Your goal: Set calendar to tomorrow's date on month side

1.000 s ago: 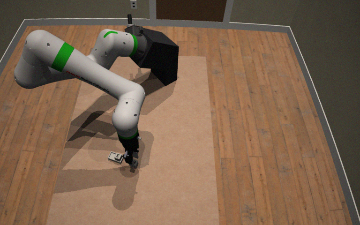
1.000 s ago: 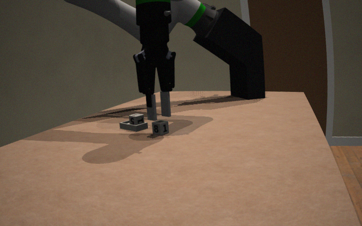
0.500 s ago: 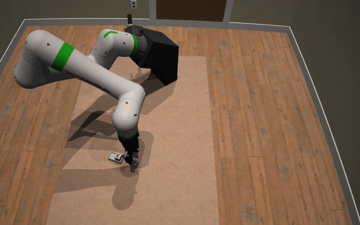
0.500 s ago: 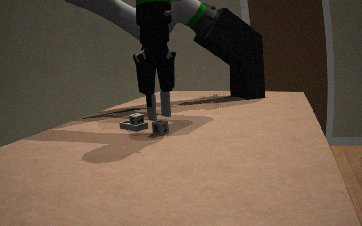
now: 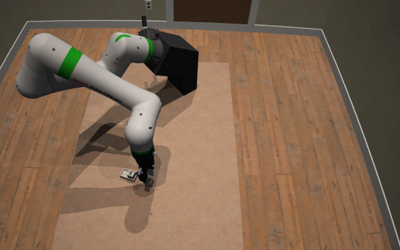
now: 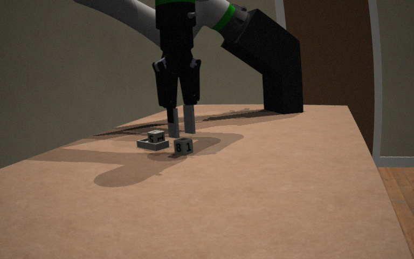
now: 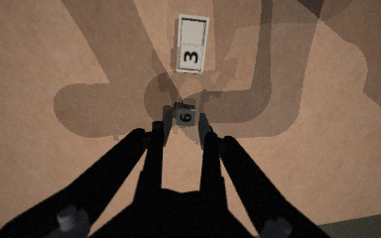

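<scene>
The end effector [image 6: 181,126] hangs vertical with its fingers partly parted and nothing between them. The loose cube [image 6: 183,146] lies on the desk [image 6: 274,183] just below and slightly forward of the fingertips, apparently lined up with the gap, 6 on top. Beside it, the tray [image 6: 152,144] holds the other cube [image 6: 156,136], 3 up, one slot vacant.

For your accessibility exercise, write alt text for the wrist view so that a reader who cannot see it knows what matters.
Looking down past the tool, its two dark fingers part-open and holding nothing, a small grey cube showing a 6 lies on the tan table just ahead of the fingertips. Farther on, a white tray holds one cube showing a 3 beside a vacant slot.
</scene>
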Robot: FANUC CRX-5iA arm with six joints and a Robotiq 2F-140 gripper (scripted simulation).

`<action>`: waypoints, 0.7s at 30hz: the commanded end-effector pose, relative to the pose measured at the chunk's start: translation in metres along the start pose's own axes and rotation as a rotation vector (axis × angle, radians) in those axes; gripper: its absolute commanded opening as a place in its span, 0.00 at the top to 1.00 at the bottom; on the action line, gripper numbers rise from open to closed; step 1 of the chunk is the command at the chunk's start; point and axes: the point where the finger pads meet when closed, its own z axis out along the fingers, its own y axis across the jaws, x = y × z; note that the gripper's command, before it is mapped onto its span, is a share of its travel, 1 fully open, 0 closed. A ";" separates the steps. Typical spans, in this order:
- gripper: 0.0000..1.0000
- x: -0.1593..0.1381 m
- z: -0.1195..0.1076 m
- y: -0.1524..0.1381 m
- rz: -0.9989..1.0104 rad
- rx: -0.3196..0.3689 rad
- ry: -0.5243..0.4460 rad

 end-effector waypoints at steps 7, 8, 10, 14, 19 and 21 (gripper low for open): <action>0.64 0.000 0.001 0.000 0.000 0.000 0.000; 0.64 0.000 0.002 0.000 0.000 0.000 0.000; 0.64 0.000 0.003 0.000 0.000 0.000 0.000; 0.64 0.000 0.009 0.000 0.000 0.000 0.000; 0.64 0.000 0.019 0.000 0.000 0.000 0.000; 0.64 0.000 0.022 0.000 0.000 0.000 0.000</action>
